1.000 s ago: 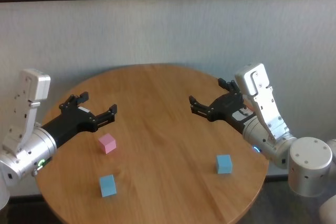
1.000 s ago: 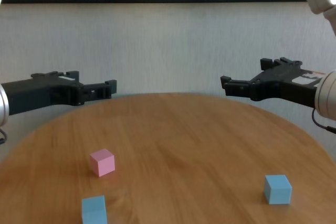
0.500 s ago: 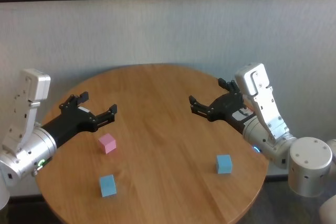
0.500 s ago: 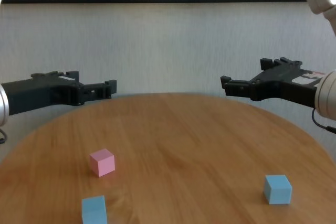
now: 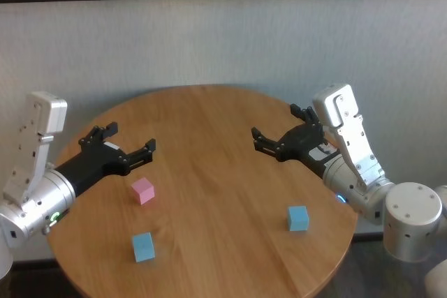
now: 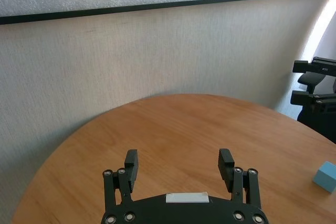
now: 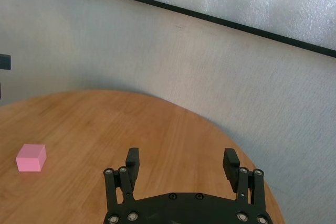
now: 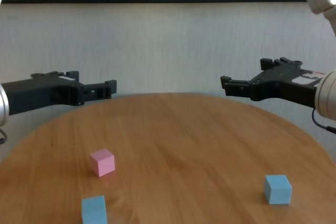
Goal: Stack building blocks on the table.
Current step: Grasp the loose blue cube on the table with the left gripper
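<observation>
left claw (image 5: pixel 128 146) mid-left, spread wide, empty | right claw (image 5: pixel 281 132) mid-right, wide, empty | we risk nudging pink block (image 5: pixel 142 190) or blue blocks (image 5: pixel 143 247) (image 5: pixel 298 218) across table (image 5: pixel 223 123)

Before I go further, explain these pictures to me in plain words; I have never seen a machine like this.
This is a two-armed robot filmed by four cameras: head, chest, and one on each wrist. The black left gripper and black right gripper both hover open above the round table with a light brown wood-grain top, holding nothing. Three small matte cubes lie apart on it, none stacked: a pink cube below the left gripper, a light blue cube near the front edge, and a second light blue cube on the right side. Each wrist view looks out past its own fingers.
</observation>
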Controlling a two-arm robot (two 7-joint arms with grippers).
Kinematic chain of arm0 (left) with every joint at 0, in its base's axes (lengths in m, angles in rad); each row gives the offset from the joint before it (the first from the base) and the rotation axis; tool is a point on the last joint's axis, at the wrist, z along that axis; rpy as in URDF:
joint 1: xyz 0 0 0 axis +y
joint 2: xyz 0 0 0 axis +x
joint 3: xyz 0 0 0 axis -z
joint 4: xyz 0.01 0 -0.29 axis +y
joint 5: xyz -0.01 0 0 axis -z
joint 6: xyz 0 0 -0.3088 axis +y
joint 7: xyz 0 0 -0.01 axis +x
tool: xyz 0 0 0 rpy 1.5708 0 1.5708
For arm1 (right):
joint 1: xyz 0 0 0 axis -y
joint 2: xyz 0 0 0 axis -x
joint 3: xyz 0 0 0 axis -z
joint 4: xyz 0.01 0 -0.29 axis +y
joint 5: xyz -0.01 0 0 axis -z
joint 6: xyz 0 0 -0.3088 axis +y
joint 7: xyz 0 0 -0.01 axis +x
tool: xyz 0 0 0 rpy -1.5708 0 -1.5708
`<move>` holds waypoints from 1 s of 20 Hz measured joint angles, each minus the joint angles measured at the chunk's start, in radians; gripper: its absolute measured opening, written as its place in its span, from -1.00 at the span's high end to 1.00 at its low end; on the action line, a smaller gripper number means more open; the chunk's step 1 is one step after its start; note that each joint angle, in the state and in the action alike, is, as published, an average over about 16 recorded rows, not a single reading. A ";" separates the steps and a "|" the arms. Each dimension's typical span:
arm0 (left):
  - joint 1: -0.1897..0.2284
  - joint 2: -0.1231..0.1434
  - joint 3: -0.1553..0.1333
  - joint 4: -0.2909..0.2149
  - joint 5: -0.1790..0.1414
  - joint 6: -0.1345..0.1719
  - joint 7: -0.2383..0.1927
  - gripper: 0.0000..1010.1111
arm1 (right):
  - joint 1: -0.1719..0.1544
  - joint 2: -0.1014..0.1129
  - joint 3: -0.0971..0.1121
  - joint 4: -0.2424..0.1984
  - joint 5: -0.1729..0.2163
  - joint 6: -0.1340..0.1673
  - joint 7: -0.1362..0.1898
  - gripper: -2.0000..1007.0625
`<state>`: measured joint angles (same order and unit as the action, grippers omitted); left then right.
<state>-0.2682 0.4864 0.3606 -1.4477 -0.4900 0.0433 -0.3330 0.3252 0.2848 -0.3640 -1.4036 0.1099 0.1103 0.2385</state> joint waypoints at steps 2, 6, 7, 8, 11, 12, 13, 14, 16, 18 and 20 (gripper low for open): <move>0.000 0.000 0.000 0.000 0.000 0.000 0.000 -0.98 | 0.000 0.000 0.000 0.000 0.000 0.000 0.000 -0.99; 0.000 0.000 0.000 0.000 0.000 0.000 0.000 -0.98 | 0.000 0.000 0.000 0.000 0.000 0.000 0.000 -0.99; 0.000 0.000 0.000 0.000 0.000 0.000 0.000 -0.98 | 0.000 0.000 0.000 0.000 0.000 0.000 0.000 -0.99; 0.000 0.000 0.000 0.000 0.000 0.000 0.000 -0.98 | 0.000 0.000 0.000 0.000 0.000 0.000 0.000 -0.99; 0.000 0.000 0.000 0.000 0.000 0.000 0.000 -0.98 | 0.000 0.000 0.000 0.000 0.000 0.000 0.000 -0.99; 0.000 0.000 0.000 0.000 0.000 0.000 0.000 -0.98 | 0.000 0.000 0.000 0.000 0.000 0.000 0.000 -0.99; 0.000 0.000 0.000 0.000 0.000 0.000 0.000 -0.98 | 0.000 0.000 0.000 0.000 0.000 0.000 0.000 -0.99; 0.000 0.000 0.000 0.000 0.000 0.000 0.000 -0.98 | 0.000 0.000 0.000 0.000 0.000 0.000 0.000 -0.99; 0.000 0.000 0.000 0.000 0.000 0.000 0.000 -0.98 | 0.000 0.000 0.000 0.000 0.000 0.000 0.000 -0.99; 0.000 0.000 0.000 0.000 0.000 0.000 0.000 -0.98 | 0.000 0.000 0.000 0.000 0.000 0.000 0.000 -0.99; 0.000 0.000 0.000 0.000 0.000 0.000 0.000 -0.98 | 0.000 0.000 0.000 0.000 0.000 0.000 0.000 -0.99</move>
<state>-0.2682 0.4864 0.3607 -1.4477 -0.4900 0.0433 -0.3330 0.3252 0.2848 -0.3640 -1.4036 0.1099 0.1103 0.2385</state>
